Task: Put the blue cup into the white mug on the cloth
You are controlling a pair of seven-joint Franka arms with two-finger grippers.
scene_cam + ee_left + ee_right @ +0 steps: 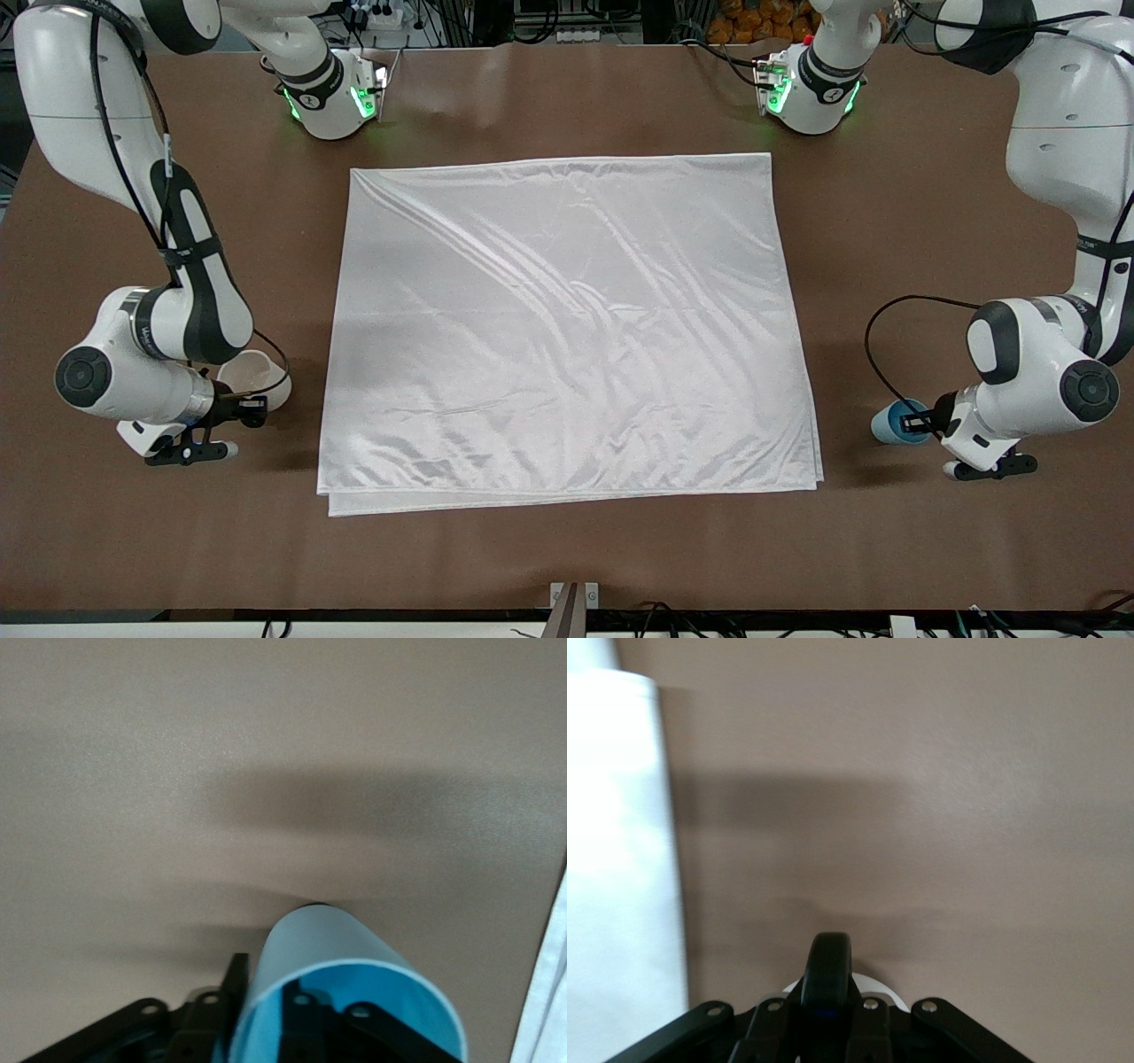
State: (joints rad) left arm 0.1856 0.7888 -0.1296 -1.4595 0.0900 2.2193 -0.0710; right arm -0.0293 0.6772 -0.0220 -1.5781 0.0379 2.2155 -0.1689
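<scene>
The white cloth [567, 328] lies flat in the middle of the table. The blue cup [889, 423] is off the cloth, by its edge toward the left arm's end. My left gripper [917, 424] is closing on its rim, one finger inside and one outside the wall, as the left wrist view shows [266, 997]; there the cup [337, 948] fills the lower part. The white mug [257, 374] is off the cloth toward the right arm's end, tilted. My right gripper [244, 403] is shut on its black handle [830, 970]; the mug rim [881, 985] peeks out by the fingers.
The cloth's edge shows in the left wrist view [549, 992] and in the right wrist view [611, 859]. Brown table [567, 558] surrounds the cloth. Both arm bases stand along the table's edge farthest from the front camera.
</scene>
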